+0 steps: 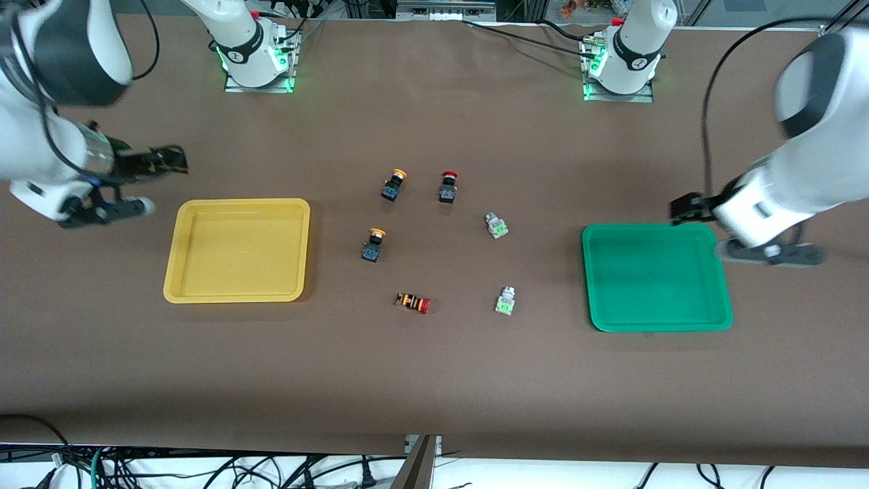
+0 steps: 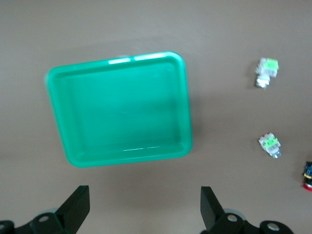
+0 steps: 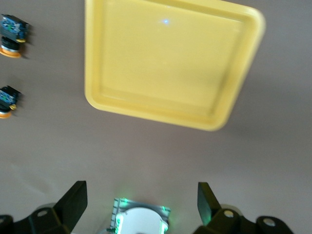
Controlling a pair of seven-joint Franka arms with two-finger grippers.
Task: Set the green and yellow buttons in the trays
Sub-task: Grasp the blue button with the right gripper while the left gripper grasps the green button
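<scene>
Front view: green tray edge | left gripper fingers apart

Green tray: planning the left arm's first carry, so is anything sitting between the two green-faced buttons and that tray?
Nothing visible. The two silver-white green-faced push buttons lie on bare brown table, with open surface between them and the shallow green plastic tray. The left claw is open near the tray's edge.

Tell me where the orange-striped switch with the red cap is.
The orange-striped switch lies on its side mid-table, nearer the front camera than the yellow buttons, between the yellow tray and a green button.
</scene>
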